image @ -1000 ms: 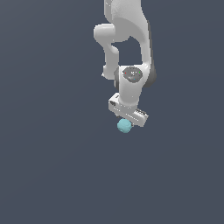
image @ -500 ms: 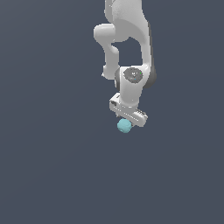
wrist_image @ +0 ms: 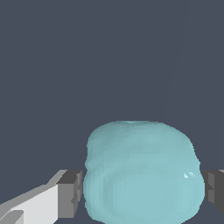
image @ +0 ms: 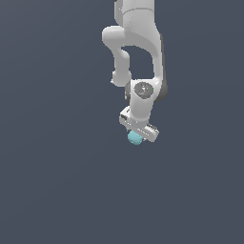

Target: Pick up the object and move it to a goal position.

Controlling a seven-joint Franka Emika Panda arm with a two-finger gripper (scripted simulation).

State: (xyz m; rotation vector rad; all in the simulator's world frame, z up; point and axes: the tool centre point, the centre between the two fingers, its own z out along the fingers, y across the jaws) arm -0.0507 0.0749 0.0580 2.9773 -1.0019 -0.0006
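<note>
The white, glossy robot arm (image: pixel 138 43) reaches down from the top of the exterior view, bending through a rounded elbow to a wrist joint with a dark circular cap. Under that wrist sits the white, box-shaped end effector (image: pixel 137 134), tilted so that its side toward the exterior view's right hangs a little lower than the other.

The small, light teal-cyan, roughly round faceted object (image: pixel 135 138) is tucked directly beneath the end effector, at its underside and toward the exterior view's left end of the white body. It is much narrower than the end effector above it.

In the wrist view the same teal-cyan lump (wrist_image: pixel 142 173) fills the space between the two dark grey finger pads (wrist_image: pixel 72 192), one on each side. Each pad sits close beside the lump's flank with only a thin dark seam showing, so the end effector is open to just over the width of the object and has not gripped it yet. A white finger body runs out behind one of the pads; the other pad is cut off by the picture's edge.

Everything around is a plain, flat dark blue-grey background (image: pixel 52 167) with no visible edge or texture, and whether the object rests on any surface or hangs clear of it cannot be told from either view
</note>
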